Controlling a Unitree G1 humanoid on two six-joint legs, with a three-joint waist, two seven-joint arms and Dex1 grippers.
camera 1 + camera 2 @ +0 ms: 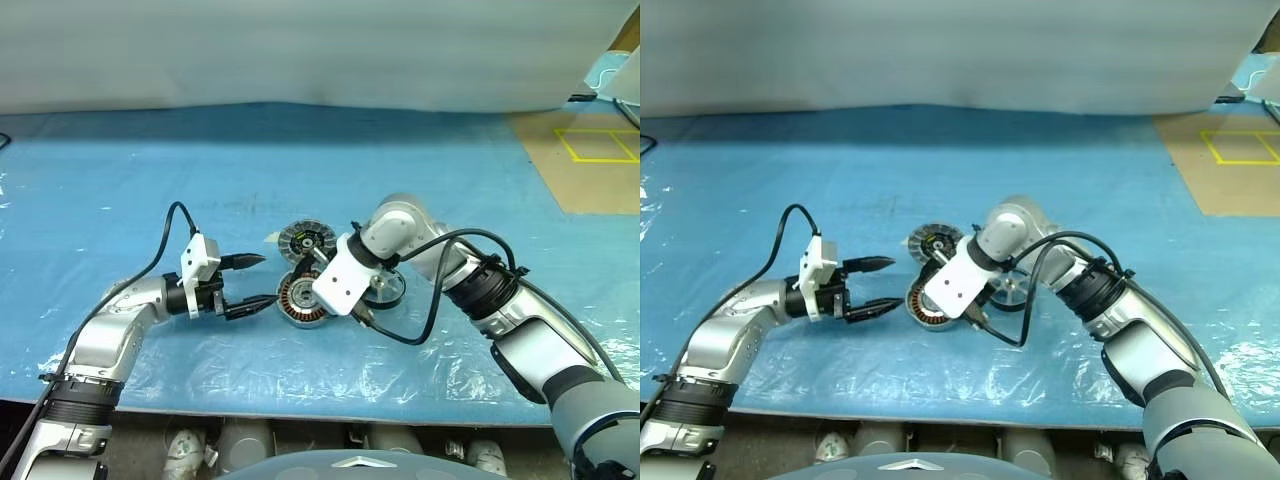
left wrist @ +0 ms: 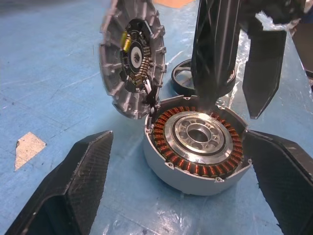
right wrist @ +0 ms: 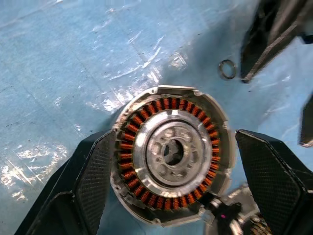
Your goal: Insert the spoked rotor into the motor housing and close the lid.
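The motor housing lies on the blue sheet with its copper windings and silver hub facing up. Its lid stands tilted up at the housing's far edge, ribbed grey with a dark centre. The spoked rotor lies on the sheet to the right of the housing, partly hidden behind my right wrist. My right gripper hangs open over the housing, pointing down, one finger on each side and nothing held. My left gripper is open and level just left of the housing, with its fingers apart and empty.
A small metal ring lies on the sheet near the housing. A scrap of pale tape is stuck to the sheet. Brown floor with yellow tape is at the far right. The table's front edge runs close below the arms.
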